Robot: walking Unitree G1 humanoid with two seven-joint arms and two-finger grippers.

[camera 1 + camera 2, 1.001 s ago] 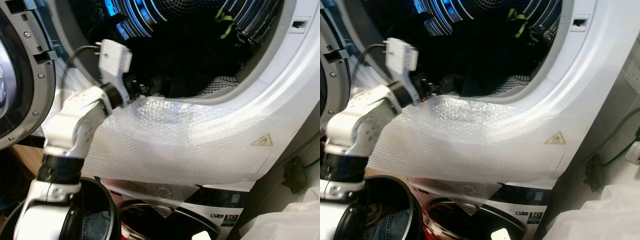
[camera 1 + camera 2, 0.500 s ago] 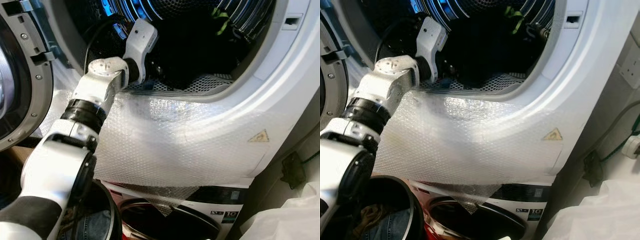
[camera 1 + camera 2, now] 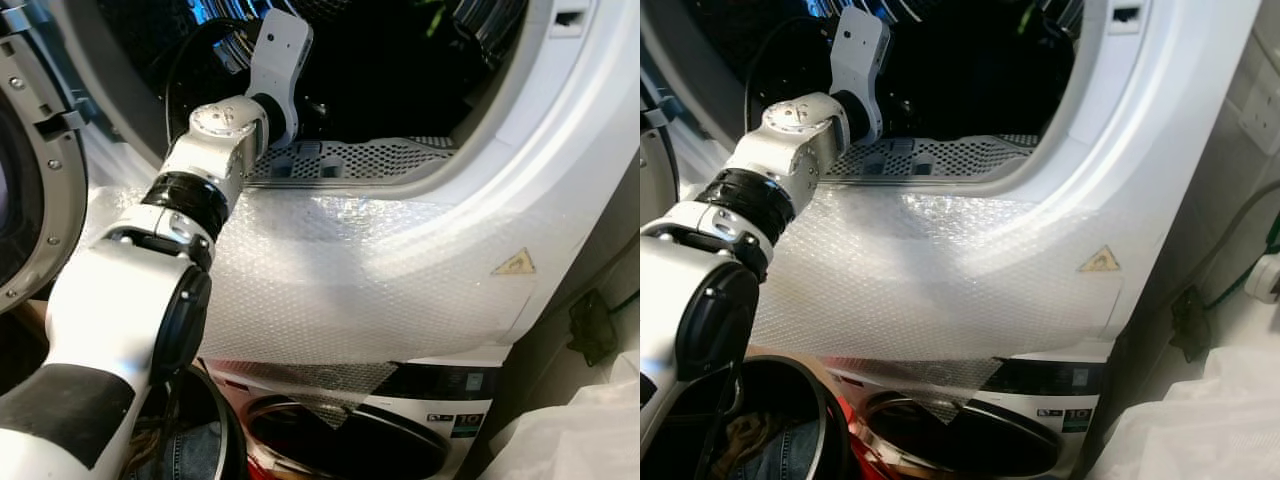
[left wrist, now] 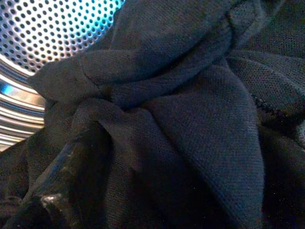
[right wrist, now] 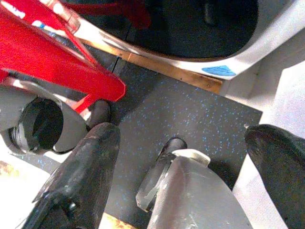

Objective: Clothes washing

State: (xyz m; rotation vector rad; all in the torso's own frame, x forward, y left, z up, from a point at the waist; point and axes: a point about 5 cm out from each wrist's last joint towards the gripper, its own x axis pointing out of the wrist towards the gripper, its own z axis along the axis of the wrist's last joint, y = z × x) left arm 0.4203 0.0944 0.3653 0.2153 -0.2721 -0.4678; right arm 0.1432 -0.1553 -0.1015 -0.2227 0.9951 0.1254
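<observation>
Dark knit clothing (image 4: 190, 124) lay bunched inside the drum (image 4: 52, 33), directly ahead of the left hand (image 4: 71, 167), pressing against its finger; its grip could not be judged. Right hand (image 5: 186, 157) hung wide apart, idle, above the floor (image 5: 190, 109).

Left arm (image 3: 215, 160) reached from outside door opening over bubble wrap (image 3: 350, 270) into dryer drum (image 4: 52, 28). Wrist now past perforated lint filter (image 3: 350, 158). Left gripper (image 4: 76, 157) now against dark garment (image 4: 190, 119) inside.
</observation>
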